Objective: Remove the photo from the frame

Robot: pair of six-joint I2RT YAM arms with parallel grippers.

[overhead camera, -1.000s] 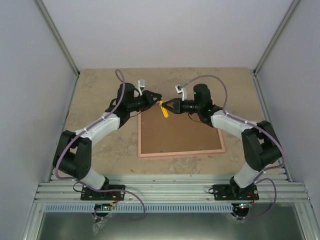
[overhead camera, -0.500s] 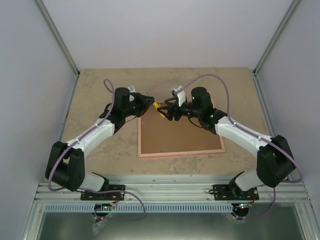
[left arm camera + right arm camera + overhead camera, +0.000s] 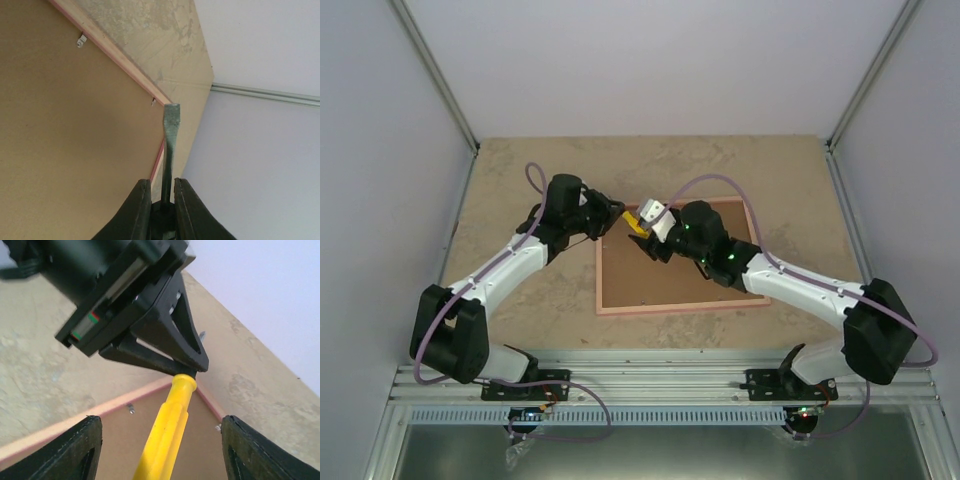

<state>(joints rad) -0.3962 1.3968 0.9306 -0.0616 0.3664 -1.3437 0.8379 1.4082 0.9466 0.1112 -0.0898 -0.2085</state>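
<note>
Beige stone-look table (image 3: pixel 520 170) under white walls (image 3: pixel 650 70). From overhead the frame (image 3: pixel 680 285) lies back-up with its brown board showing, and the photo is out of sight. Both grippers meet over its far left corner: left gripper (image 3: pixel 612 214) pinching a yellow-handled tool (image 3: pixel 634 222), right gripper (image 3: pixel 640 236) spread around it.

Left wrist now — jaws nearly closed, clamped on a flat grey blade (image 3: pixel 169 145), its tip over the pink rim near a small metal tab (image 3: pixel 153 102).

Right wrist — jaws wide apart, the yellow handle running between them, apparently untouched. The frame's corner sits just beyond.
</note>
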